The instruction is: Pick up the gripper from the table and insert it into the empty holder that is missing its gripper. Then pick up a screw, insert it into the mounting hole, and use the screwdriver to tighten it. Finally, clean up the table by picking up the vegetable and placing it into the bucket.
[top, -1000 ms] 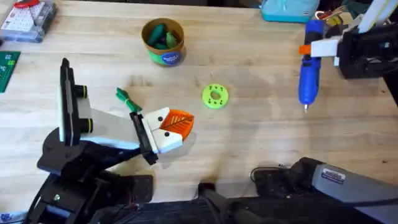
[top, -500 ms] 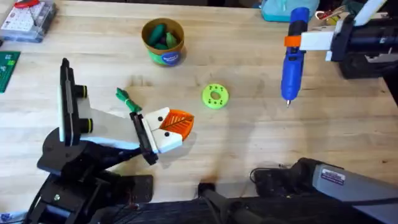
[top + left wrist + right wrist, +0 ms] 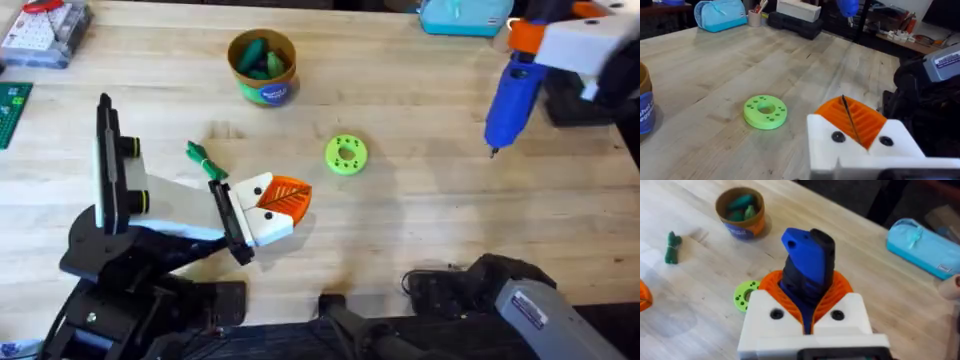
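Screwdriver [image 3: 512,95] is hanging clamped in the right gripper [image 3: 565,45] over the table's [image 3: 420,220] far right corner, bit slanting down toward the holder [image 3: 180,200] well off at the near left. Left wrist: the left gripper [image 3: 860,131] is sitting closed. Right wrist: orange pads [image 3: 840,287] are squeezing the blue barrel, bucket [image 3: 740,212] beyond.

My right gripper [image 3: 807,311] has a white block body with two dark round screw heads on its face, and orange ribbed pads [image 3: 840,287] fanning out from the centre. My left gripper [image 3: 856,122] matches: white housing, two black screws, orange slatted pads parted by a thin dark seam. My right arm [image 3: 520,300] is black, with a grey segment bearing a white printed label. Black links form my left arm's base [image 3: 120,290].
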### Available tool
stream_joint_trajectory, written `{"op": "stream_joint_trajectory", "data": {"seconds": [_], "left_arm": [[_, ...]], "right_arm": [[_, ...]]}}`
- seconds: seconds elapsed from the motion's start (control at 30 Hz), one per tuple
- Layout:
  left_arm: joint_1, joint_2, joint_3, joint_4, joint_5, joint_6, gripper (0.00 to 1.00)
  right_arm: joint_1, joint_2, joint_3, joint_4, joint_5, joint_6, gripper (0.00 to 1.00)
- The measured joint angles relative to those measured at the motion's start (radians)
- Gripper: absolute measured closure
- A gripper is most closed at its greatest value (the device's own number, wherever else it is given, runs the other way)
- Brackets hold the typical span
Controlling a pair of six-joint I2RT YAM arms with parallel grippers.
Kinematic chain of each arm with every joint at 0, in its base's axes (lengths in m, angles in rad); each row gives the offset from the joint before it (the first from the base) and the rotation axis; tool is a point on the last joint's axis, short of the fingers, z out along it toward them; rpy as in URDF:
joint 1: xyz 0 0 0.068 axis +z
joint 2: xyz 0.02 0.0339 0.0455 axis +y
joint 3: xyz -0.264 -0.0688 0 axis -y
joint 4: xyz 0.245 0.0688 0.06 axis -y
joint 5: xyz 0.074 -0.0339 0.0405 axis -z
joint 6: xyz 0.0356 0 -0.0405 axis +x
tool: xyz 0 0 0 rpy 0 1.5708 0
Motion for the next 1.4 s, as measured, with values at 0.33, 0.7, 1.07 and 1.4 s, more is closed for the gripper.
{"op": "stream_joint_trajectory", "data": {"seconds": [0.33, 0.7, 1.07, 1.4], "left_arm": [[0.000, 0.000, 0.000, 0.000, 0.000, 0.000, 0.991], [0.000, 0.000, 0.000, 0.000, 0.000, 0.000, 0.991], [0.000, 0.000, 0.000, 0.000, 0.000, 0.000, 0.991], [0.000, 0.000, 0.000, 0.000, 0.000, 0.000, 0.991]], "right_arm": [[0.000, -0.308, -0.082, -0.003, -0.005, 0.039, 0.962], [0.027, -0.448, -0.490, 0.639, -0.106, 0.410, 0.963], [0.354, -0.441, -0.590, 0.837, 0.040, 0.582, 0.963], [0.681, -0.247, -0.595, 1.091, 0.199, 0.587, 0.963]]}}
